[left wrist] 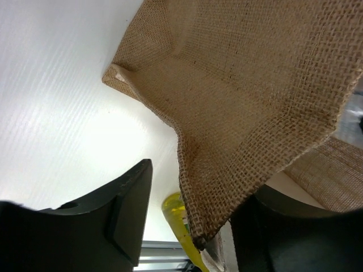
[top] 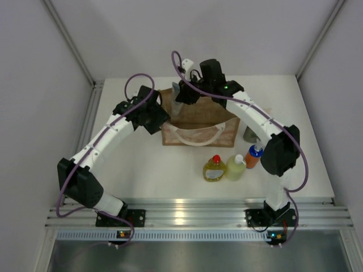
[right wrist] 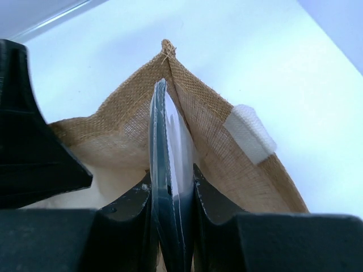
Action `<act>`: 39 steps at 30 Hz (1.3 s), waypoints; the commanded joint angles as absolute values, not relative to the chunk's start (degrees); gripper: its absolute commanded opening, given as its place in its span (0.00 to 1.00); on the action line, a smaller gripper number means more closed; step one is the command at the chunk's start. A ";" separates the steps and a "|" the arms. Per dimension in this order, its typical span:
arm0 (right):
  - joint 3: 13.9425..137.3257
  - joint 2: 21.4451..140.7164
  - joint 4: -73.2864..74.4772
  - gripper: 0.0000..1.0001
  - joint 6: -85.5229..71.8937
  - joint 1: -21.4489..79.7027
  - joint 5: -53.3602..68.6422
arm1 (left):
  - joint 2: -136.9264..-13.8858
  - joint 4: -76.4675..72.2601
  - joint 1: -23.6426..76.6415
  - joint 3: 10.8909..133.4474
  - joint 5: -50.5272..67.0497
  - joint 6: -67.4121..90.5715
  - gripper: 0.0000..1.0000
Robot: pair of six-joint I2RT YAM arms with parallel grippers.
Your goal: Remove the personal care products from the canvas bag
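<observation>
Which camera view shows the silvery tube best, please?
The right wrist view: the flat silvery plastic tube fills the centre, edge-on, clamped in the right end effector over the tan woven canvas bag. The top external view shows only a small grey sliver of it; the left wrist view shows just a bit of it at the right edge.

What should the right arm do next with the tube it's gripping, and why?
Probably lift it straight up, clear of the rim, then out toward the table. The right fingers are shut on the silvery tube, which hangs over the open canvas bag.
</observation>
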State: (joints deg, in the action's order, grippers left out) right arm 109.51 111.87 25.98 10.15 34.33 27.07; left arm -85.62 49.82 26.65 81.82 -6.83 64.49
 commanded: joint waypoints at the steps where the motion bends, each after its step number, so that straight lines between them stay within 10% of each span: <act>1: 109.43 104.08 19.25 0.00 7.65 32.70 27.33 | -82.97 50.36 26.28 82.35 -6.68 64.16 0.62; 11: 106.96 94.40 20.56 0.00 3.16 29.88 24.88 | -81.83 50.36 26.19 87.36 -5.80 60.47 0.87; 26: 108.55 84.64 30.41 0.00 0.44 30.14 35.68 | -71.90 50.62 26.19 91.67 -10.45 54.76 0.98; 39: 94.40 72.95 33.49 0.00 6.33 50.86 24.99 | -70.67 60.02 24.88 98.43 -20.47 44.57 0.98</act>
State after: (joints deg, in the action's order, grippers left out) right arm 95.85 75.61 35.68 5.13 45.50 29.91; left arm -71.72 56.27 25.76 95.39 -16.03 48.73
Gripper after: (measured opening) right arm 0.197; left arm 0.984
